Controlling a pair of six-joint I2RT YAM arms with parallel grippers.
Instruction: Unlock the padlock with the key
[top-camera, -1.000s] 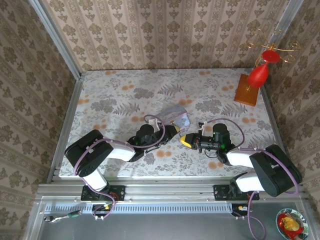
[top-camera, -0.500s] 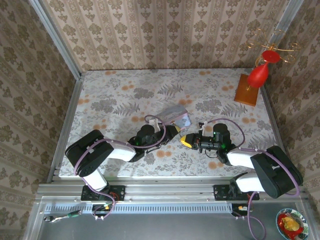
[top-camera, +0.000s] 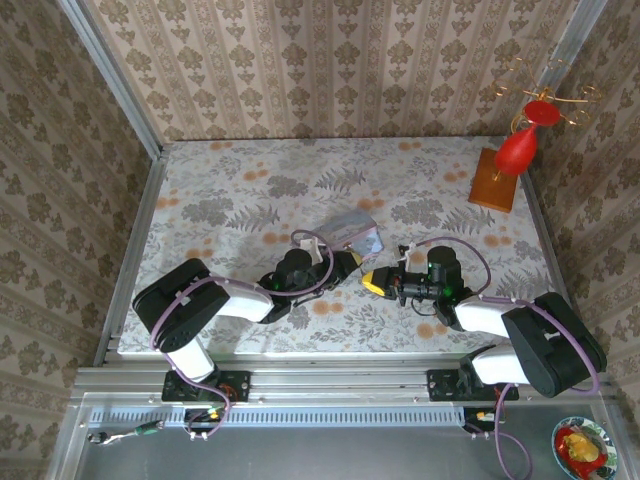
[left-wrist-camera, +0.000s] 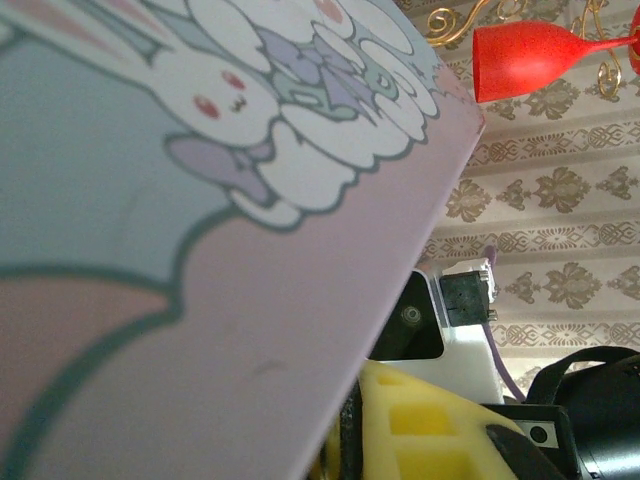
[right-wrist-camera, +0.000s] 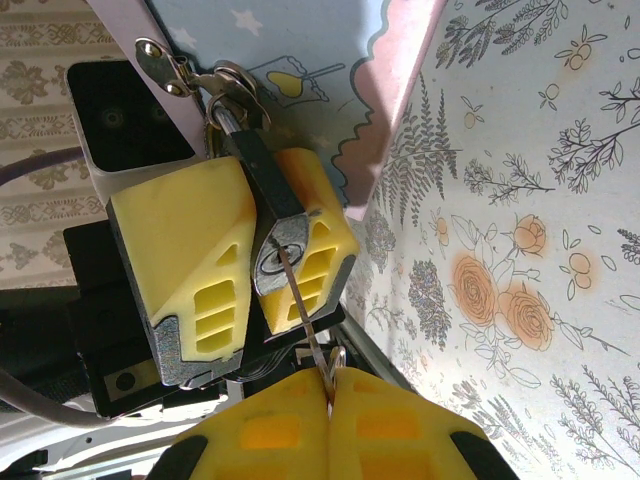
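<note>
The small black padlock (right-wrist-camera: 262, 185) hangs by its shackle (right-wrist-camera: 228, 95) from the hasp of the pale blue tin (right-wrist-camera: 300, 50). My left gripper (right-wrist-camera: 258, 275) is shut on the padlock body, a yellow finger on each side. The thin key (right-wrist-camera: 300, 305) reaches from the keyhole (right-wrist-camera: 270, 256) down to my right gripper (right-wrist-camera: 330, 405), which is shut on its head. In the top view the left gripper (top-camera: 348, 265) and right gripper (top-camera: 378, 281) meet tip to tip beside the tin (top-camera: 352, 232). The tin's lid with its rabbit picture (left-wrist-camera: 200, 200) sits very close in the left wrist view.
A red wine glass (top-camera: 520, 148) hangs upside down above a wooden base (top-camera: 492, 182) at the back right, also seen as a red glass (left-wrist-camera: 540, 55). Patterned walls close in the floral table (top-camera: 250, 190). A small bowl (top-camera: 585, 445) lies off the table at the near right.
The left wrist and the tin have shifted very slightly to the right. Both grippers keep their hold.
</note>
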